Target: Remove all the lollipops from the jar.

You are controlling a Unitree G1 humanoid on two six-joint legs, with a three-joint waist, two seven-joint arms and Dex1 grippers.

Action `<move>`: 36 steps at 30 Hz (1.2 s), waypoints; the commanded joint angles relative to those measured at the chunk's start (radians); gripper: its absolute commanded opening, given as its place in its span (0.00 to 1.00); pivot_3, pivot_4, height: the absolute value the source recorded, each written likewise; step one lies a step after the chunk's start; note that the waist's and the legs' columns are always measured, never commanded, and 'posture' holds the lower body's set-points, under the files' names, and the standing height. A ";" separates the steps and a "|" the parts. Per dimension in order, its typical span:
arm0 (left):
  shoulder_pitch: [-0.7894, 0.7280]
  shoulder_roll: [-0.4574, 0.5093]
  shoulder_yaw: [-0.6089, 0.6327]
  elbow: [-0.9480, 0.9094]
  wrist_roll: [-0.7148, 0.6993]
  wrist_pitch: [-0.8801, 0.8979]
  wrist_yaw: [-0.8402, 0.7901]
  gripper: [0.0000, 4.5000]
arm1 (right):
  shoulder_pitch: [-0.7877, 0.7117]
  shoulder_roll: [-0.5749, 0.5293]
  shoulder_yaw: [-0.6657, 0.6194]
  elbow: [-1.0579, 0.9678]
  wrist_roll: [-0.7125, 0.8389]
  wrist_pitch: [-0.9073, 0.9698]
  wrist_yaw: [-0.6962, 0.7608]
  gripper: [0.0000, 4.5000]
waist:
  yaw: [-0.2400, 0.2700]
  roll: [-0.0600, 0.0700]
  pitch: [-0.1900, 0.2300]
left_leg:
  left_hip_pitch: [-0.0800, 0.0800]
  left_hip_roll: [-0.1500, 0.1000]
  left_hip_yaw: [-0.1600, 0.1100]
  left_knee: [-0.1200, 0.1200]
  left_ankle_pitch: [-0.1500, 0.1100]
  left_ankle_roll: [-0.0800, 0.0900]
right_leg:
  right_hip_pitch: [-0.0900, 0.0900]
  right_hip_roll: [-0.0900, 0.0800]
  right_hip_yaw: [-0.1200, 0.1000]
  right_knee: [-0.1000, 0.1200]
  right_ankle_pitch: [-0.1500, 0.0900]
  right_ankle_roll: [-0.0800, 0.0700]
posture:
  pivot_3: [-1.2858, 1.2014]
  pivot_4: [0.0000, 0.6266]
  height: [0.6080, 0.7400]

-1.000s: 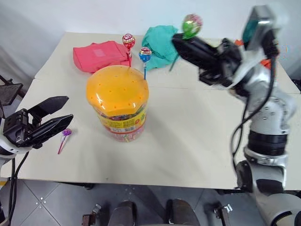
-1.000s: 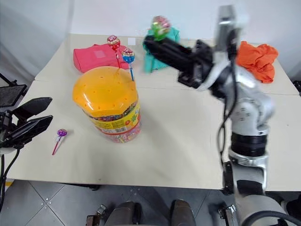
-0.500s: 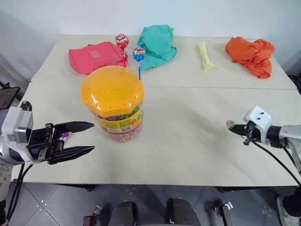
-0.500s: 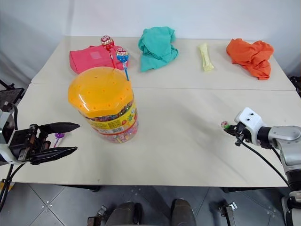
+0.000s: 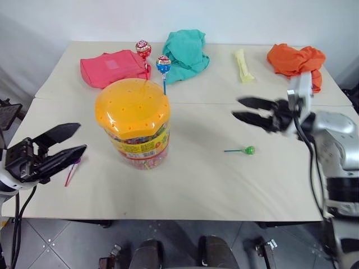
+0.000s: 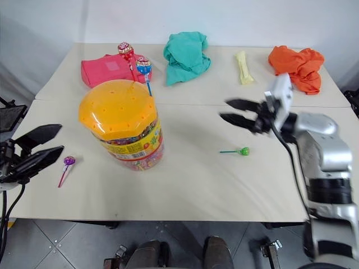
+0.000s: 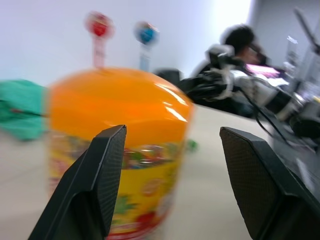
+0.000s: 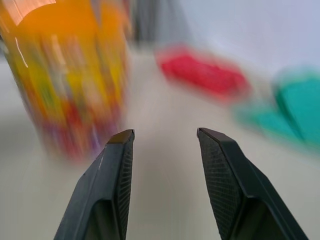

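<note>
The table (image 5: 224, 185) carries the jar (image 5: 137, 126), a big clear tub under a domed orange lid dotted with holes, with a yellow-and-red label band; it stands between the two claws, nearer the left one. The right gripper (image 5: 242, 109) hovers over the table with its fingers spread and empty. The left gripper (image 5: 70, 140) is likewise parted, holding nothing. A red lollipop (image 5: 143, 47) and a blue lollipop (image 5: 163, 64) stand upright on sticks in the lid. A green lollipop (image 5: 248, 150) lies just below the right claw; a purple lollipop (image 6: 68, 161) lies beside the left claw's tips.
</note>
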 commanded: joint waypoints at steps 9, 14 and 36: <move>0.032 -0.027 0.025 -0.053 -0.014 -0.021 0.026 0.71 | -0.237 0.225 0.092 0.006 0.006 0.164 -0.161 0.42 | 0.001 -0.002 -0.001 | -0.005 -0.003 -0.007 0.001 0.000 0.000 | 0.000 -0.001 -0.003 0.001 0.001 0.000 | 0.52 0.24 1.00; 0.030 -0.026 0.032 -0.070 -0.018 -0.024 0.038 0.71 | -0.253 0.246 0.104 0.015 0.003 0.157 -0.127 0.11 | -0.007 -0.002 -0.001 | -0.004 -0.003 -0.005 0.000 0.000 -0.001 | -0.002 0.002 -0.003 0.001 0.001 0.000 | 0.52 0.24 1.00; -0.023 -0.010 0.006 -0.049 -0.013 -0.025 0.026 0.71 | -0.277 0.285 0.129 0.056 -0.071 0.090 -0.075 0.40 | -0.022 -0.002 -0.001 | -0.004 -0.002 -0.004 0.000 0.000 -0.001 | -0.002 0.002 -0.003 0.001 0.001 0.000 | 0.52 0.24 1.00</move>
